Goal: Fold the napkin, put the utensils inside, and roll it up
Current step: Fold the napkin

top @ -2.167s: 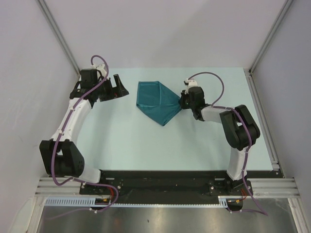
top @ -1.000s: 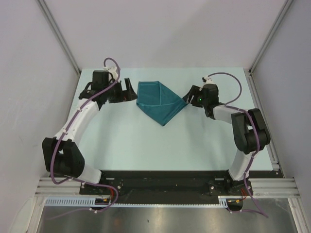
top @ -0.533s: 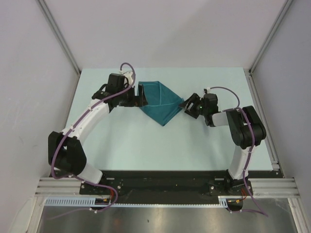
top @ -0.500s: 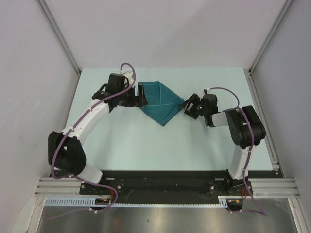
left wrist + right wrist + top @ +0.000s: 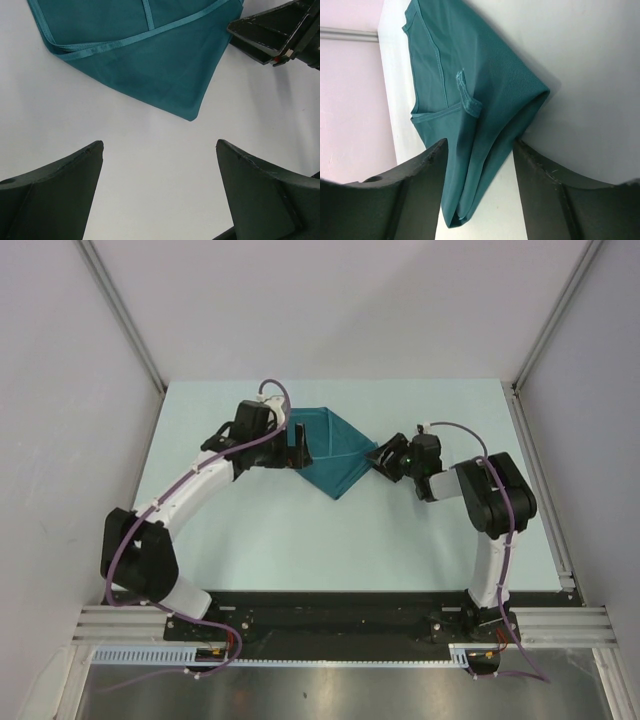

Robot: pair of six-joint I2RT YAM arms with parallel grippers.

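The dark teal napkin (image 5: 330,452) lies folded into a pointed shape at the back middle of the table. My left gripper (image 5: 298,446) hovers at its left edge, jaws wide open. In the left wrist view only bare table shows between the fingers (image 5: 60,185), and the napkin's (image 5: 150,55) near corner lies ahead of them. My right gripper (image 5: 379,458) is at the napkin's right corner. In the right wrist view that folded corner (image 5: 475,150) lies between the open fingers (image 5: 535,175), with a gap on the right side. No utensils are in view.
The pale table (image 5: 300,540) is boxed in by grey walls, with slanted metal posts (image 5: 118,315) at the back corners. A rail (image 5: 540,490) runs along the right edge. The arm bases stand on the black bar (image 5: 330,612) at the near edge.
My left arm has swung right from the table's left side to the napkin's left edge. My right gripper has come in round the napkin's right corner, and its jaws have opened, then narrowed a little.
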